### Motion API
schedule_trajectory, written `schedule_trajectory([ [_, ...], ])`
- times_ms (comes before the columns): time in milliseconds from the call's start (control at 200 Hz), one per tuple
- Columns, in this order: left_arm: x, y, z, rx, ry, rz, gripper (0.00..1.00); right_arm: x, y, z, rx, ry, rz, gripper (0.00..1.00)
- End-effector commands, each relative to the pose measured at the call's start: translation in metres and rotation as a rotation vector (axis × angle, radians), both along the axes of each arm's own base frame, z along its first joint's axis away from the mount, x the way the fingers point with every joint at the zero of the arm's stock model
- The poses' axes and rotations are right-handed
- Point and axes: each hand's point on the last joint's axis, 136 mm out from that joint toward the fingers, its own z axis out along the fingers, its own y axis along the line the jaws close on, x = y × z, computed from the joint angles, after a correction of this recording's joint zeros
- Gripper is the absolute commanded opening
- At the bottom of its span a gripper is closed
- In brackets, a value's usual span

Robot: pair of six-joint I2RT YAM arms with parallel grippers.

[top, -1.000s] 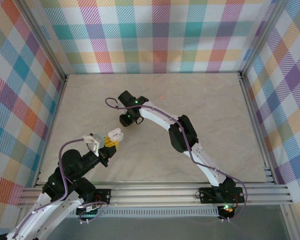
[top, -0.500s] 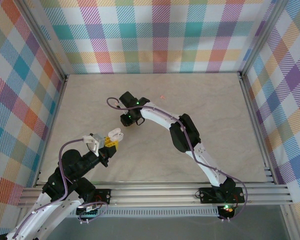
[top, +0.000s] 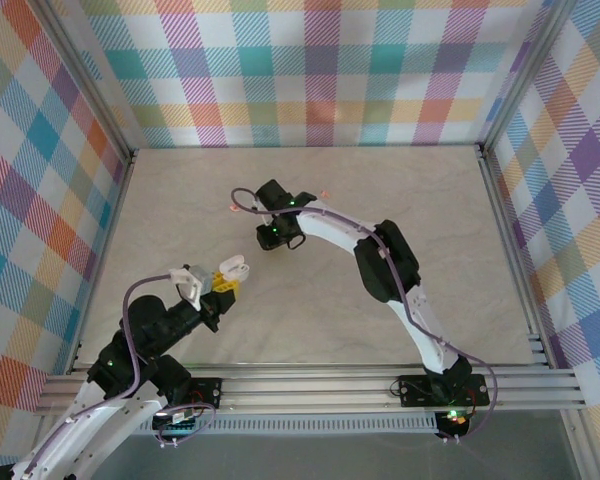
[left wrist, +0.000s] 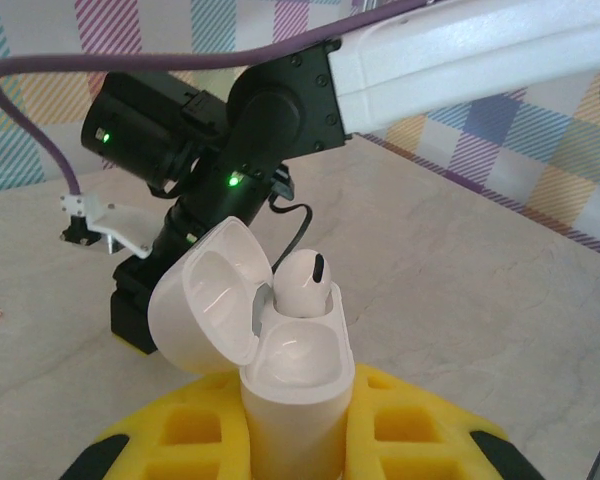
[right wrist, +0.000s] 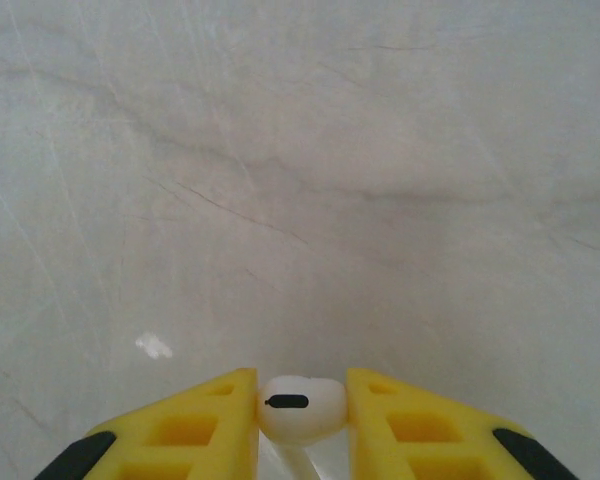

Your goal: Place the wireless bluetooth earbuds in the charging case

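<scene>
**A:** Where do things stand?

**B:** The left pincer [left wrist: 298,440] is clamped on the charging case [left wrist: 298,385], which stands upright at the lower centre of the left wrist view. Its lid [left wrist: 205,290] is swung back to the left. The right pincer [right wrist: 300,395] is closed on the held earbud [right wrist: 300,410], at the bottom centre of its own view, over bare bench [right wrist: 300,150].

**A:** What's inside the case?

**B:** One seated earbud [left wrist: 302,285], head up. The hollow in front of it, nearer the camera, looks vacant.

**A:** So how do we place this one well?

**B:** In the overhead view the right pincer hangs just up and right of the case, apart from it. I'd bring it over the vacant hollow and line the stem up with it, clear of the lid and the seated earbud. Then lower slowly and let go only once it's in.
</scene>
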Motion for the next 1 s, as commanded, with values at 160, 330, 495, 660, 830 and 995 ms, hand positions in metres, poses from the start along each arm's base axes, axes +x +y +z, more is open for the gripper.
schedule_trajectory([
  [160,0.005,-0.017,0.019,-0.063,-0.034,-0.057,0.00,0.016,-0.031,0.072,0.196,-0.053,-0.151,0.26],
  [330,0.013,-0.029,0.020,-0.083,-0.036,-0.084,0.00,0.012,-0.058,0.108,0.295,-0.094,-0.219,0.26],
  [495,0.025,-0.044,0.019,-0.097,-0.034,-0.112,0.00,0.001,-0.076,0.150,0.358,-0.185,-0.225,0.25],
  [660,0.038,-0.059,0.024,-0.097,-0.047,-0.134,0.00,-0.015,-0.087,0.196,0.466,-0.281,-0.222,0.25],
  [830,0.050,-0.072,0.029,-0.101,-0.064,-0.148,0.00,-0.032,-0.097,0.242,0.601,-0.380,-0.209,0.25],
  [995,0.060,-0.082,0.036,-0.122,-0.072,-0.155,0.00,-0.053,-0.102,0.279,0.758,-0.419,-0.185,0.23],
])
